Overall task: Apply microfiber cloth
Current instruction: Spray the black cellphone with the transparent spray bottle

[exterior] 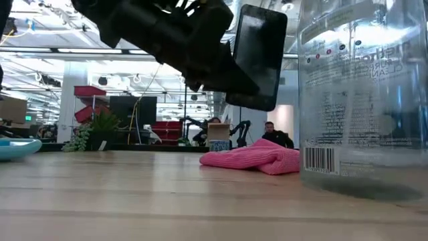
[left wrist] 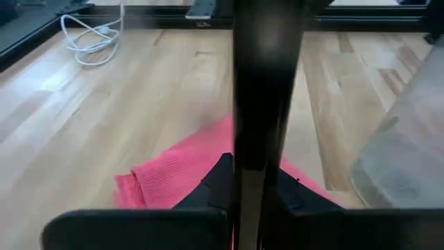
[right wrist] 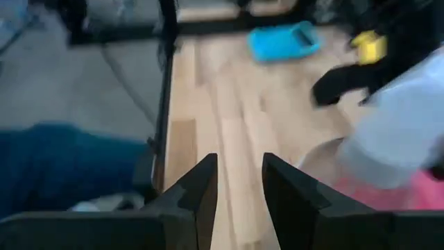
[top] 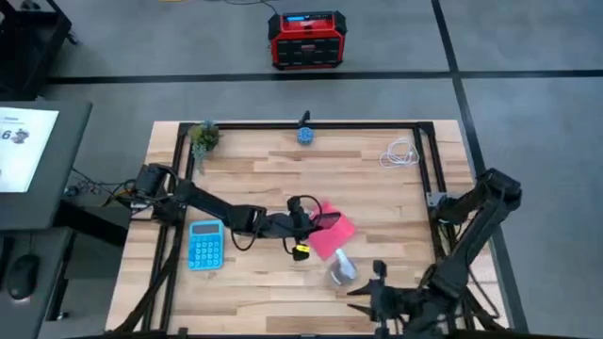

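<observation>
The table point(top: 396, 202) carries a clear bottle point(exterior: 364, 100) near its front edge, with a blue calculator point(top: 204, 243) to the left. The pink cloth point(top: 332, 234) lies crumpled at the middle, not yet taken. Over it the left tool point(top: 309, 222) grips a black phone point(exterior: 257, 57) on edge. The right tool point(right wrist: 237, 186) waits open at the front. The wiping seems not begun.

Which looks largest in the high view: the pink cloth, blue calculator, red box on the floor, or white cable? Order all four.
1. Red box, though it sits lower, on the floor.
2. Pink cloth, partly hidden by the left hand and the phone it holds.
3. Blue calculator, close to the cloth.
4. White cable.
</observation>
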Robot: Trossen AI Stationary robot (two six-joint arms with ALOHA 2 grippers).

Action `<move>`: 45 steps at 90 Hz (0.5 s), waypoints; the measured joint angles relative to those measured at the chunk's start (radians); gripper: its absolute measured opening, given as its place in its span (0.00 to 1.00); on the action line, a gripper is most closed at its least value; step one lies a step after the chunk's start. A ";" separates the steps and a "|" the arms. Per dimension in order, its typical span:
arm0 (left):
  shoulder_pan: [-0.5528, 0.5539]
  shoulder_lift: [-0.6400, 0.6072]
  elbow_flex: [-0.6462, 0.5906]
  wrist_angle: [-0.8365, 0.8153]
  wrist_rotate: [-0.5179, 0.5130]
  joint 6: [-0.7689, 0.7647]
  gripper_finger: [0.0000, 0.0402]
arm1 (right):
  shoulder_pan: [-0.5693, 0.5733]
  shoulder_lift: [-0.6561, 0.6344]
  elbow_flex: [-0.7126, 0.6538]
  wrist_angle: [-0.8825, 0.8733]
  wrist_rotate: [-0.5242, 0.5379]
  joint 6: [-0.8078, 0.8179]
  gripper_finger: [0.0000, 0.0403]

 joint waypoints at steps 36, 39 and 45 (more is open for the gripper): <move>0.003 0.000 0.000 0.014 0.001 0.009 0.03 | -0.087 -0.019 0.101 -0.415 -0.144 0.139 0.70; 0.003 0.000 0.000 0.014 0.001 0.009 0.03 | -0.099 -0.019 0.101 -0.407 -0.143 0.140 0.73; 0.003 0.000 0.000 0.013 0.001 0.009 0.03 | -0.119 -0.019 0.101 -0.387 -0.142 0.153 0.77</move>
